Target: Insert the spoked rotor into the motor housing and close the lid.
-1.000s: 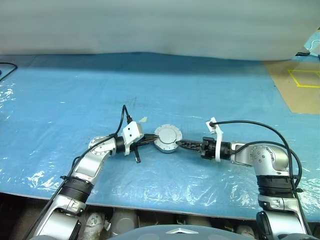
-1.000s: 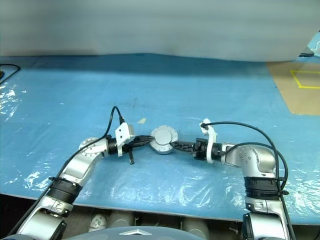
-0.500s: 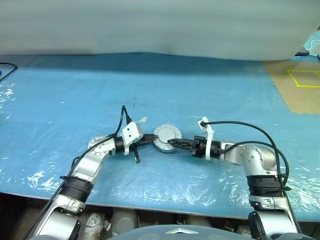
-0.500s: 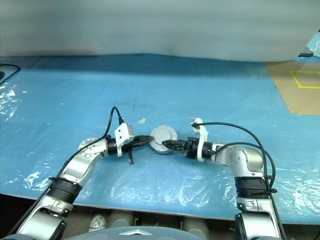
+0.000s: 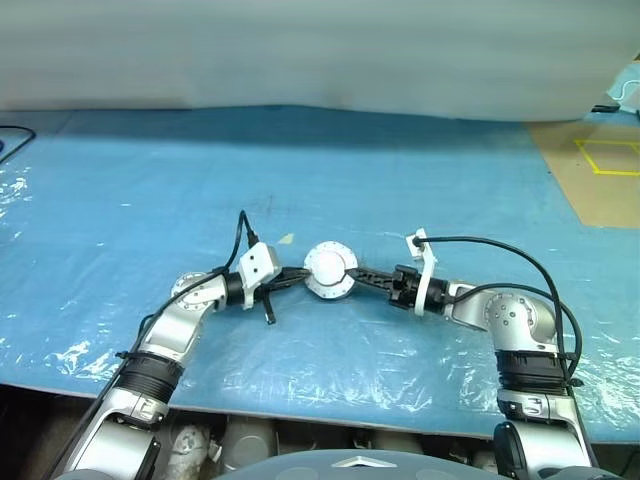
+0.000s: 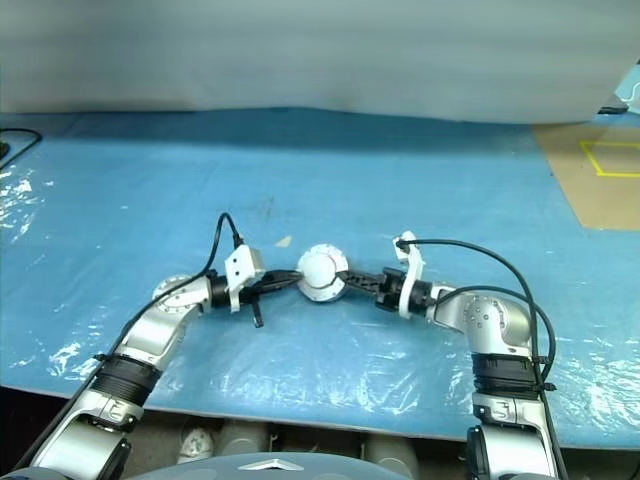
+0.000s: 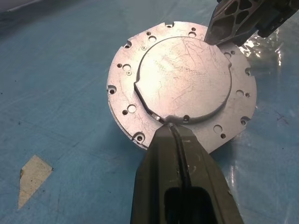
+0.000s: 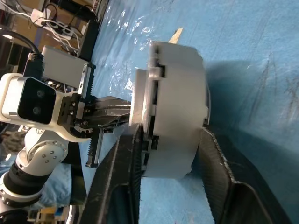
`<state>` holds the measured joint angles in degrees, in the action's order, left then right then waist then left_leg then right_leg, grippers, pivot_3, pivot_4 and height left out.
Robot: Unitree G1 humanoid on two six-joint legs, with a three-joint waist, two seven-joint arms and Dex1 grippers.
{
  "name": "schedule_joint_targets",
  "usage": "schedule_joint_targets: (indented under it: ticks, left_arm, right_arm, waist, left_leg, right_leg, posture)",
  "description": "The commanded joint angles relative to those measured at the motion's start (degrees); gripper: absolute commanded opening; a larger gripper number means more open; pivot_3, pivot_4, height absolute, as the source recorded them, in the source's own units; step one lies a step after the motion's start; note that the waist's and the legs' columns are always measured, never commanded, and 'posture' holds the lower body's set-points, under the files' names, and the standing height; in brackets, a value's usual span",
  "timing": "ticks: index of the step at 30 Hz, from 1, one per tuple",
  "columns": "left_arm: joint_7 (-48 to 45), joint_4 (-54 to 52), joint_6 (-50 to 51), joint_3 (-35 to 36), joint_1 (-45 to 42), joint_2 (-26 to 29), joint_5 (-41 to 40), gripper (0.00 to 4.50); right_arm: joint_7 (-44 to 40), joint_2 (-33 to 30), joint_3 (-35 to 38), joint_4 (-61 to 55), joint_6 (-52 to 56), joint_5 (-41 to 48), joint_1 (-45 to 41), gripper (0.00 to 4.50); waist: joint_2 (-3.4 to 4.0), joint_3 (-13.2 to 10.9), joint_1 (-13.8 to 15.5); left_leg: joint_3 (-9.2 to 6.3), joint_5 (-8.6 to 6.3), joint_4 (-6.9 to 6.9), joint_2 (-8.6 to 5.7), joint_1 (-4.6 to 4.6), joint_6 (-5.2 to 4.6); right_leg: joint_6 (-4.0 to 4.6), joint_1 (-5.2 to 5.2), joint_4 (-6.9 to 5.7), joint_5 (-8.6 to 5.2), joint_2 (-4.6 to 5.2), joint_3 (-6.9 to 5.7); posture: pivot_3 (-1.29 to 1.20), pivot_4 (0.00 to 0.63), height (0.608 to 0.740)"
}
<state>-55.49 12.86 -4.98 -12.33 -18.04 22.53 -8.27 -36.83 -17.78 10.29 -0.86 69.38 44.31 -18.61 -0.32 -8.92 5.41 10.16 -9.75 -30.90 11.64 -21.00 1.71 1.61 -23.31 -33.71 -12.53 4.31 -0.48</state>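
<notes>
Since a second ago the right gripper point(image 5: 358, 276) has slid in and its fingers now straddle the motor housing point(image 5: 330, 271), one on the lid point(image 7: 184, 84) face, one on the underside, so it's clamped top to bottom. Left gripper point(image 7: 172, 128) has its fingers pinched fully together, tip pressed against the lid's raised disc edge. Housing sits closed between both grippers over the blue plastic-covered table point(image 5: 140, 190), with brown floor point(image 5: 600, 190) and yellow tape off right.
</notes>
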Motion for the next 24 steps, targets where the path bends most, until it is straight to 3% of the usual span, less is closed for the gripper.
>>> schedule_joint_targets:
  ticks: [1,11,17,24]
  left_arm:
    - [0.0,0.7,0.2,-1.2,0.2,-0.3,1.2,0.0]
    - [-1.2,0.9,-0.1,-0.1,0.8,-0.7,-1.2,0.0]
    - [-4.3,-6.0,7.4,4.0,3.3,0.1,-10.1,0.0]
    - [-5.8,-16.2,28.4,9.5,5.3,4.6,-24.7,0.0]
  right_arm:
    - [0.7,0.7,-0.8,-0.6,0.1,0.7,0.1,1.29]
    - [2.5,1.8,-0.6,1.9,-0.4,-0.1,-0.7,1.29]
    - [4.9,2.9,1.4,5.5,-0.1,-0.3,-1.6,1.29]
    - [7.1,4.8,1.8,7.2,0.1,-0.3,-1.5,1.29]
  waist:
    - [0.0,0.0,0.0]
    - [0.01,0.0,-0.1]
    - [0.01,0.0,-0.8]
    - [0.05,0.0,-1.5]
  left_leg:
    - [0.0,0.0,0.0,0.01,-0.01,0.0]
    - [0.0,0.0,0.0,0.02,0.01,0.0]
    - [0.01,0.0,0.03,0.03,-0.07,0.01]
    - [0.06,0.0,0.11,0.04,-0.07,0.02]
  right_leg:
    - [-0.17,-0.01,0.0,-0.1,0.0,0.0]
    - [-0.17,0.0,-0.01,-0.1,-0.01,-0.01]
    - [0.11,-0.14,-0.02,0.06,-0.01,-0.02]
    - [0.15,-0.19,-0.03,0.06,-0.03,-0.05]
  posture:
    - [0.0,0.15,0.74]
    - [0.0,0.15,0.74]
    - [0.0,0.15,0.74]
    - [0.0,0.15,0.74]
